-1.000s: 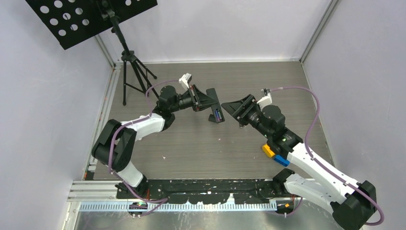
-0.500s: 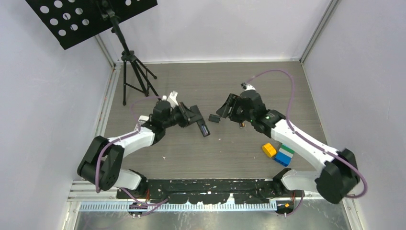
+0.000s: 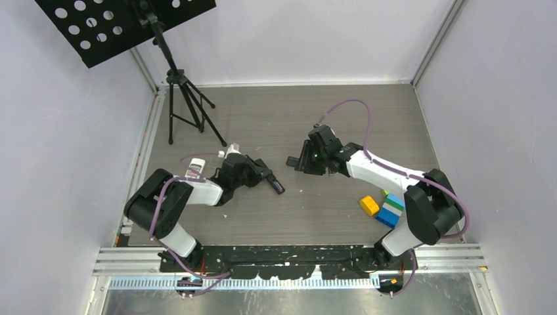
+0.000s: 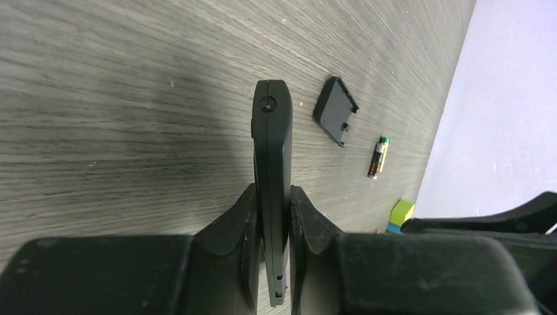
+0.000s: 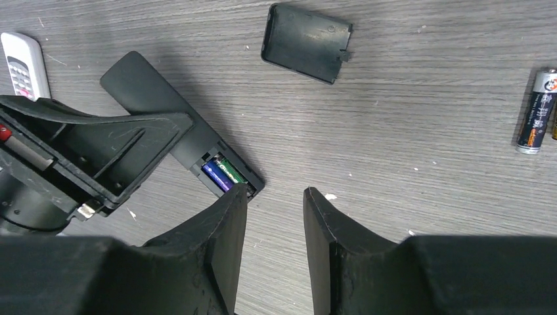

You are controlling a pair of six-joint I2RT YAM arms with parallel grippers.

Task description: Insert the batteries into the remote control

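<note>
Grey wood-grain tabletop (image 3: pixel 263 118) carries all the parts, enclosed by pale walls. At the far left, a small white remote (image 5: pixel 22 65) lies idle and is not part of this step. Next to it, the left gripper (image 4: pixel 272 197) is pressed tight on the remote control (image 4: pixel 271 131), pinching the narrow body edge-on and low over the surface, with the open compartment end pointing toward the other arm. Two cells sit side by side in that compartment, a purple-blue cell (image 5: pixel 215 176) and a green cell (image 5: pixel 230 170); whether another slot is free cannot be told. The right gripper (image 5: pixel 276 197) hovers just beside the compartment end, its jaws parted with nothing between them. The loading appears nearly complete, so the step in hand is likely to fetch the battery cover (image 5: pixel 305 42), which lies loose farther out. The holding arm should keep the body steady while the free fingers press lightly, since a hard push could tip the edge-held body. A spare battery (image 5: pixel 535 111) lies well to the right, and the toy blocks (image 3: pixel 387 209) rest at the right margin, clear of the work.
</note>
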